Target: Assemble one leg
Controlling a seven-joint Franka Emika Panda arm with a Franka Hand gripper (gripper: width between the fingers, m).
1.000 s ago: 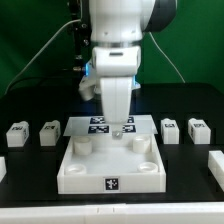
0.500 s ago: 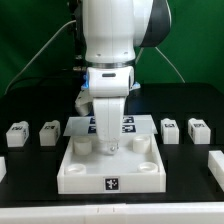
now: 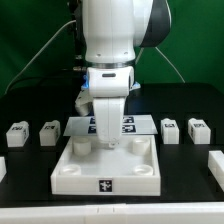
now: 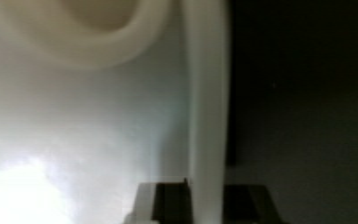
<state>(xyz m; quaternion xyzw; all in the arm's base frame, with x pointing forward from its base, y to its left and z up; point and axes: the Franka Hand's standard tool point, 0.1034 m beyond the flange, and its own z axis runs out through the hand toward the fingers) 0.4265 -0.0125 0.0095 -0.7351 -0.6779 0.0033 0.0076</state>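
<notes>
Black table (image 3: 20, 165); gripper (image 3: 108, 146) low astride wall of white tray (image 3: 70, 181), closure unclear.

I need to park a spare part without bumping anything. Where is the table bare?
Bare table shows at the exterior view's left, between the two legs there and the white tray, and at its right, in front of the other two legs. The middle is crowded: the gripper reaches into the tray, marker board behind.

The arm (image 3: 112, 35) stands straight above the hand (image 3: 107, 143), which points vertically downward; whether its fingers are parted or closed cannot be made out.
</notes>
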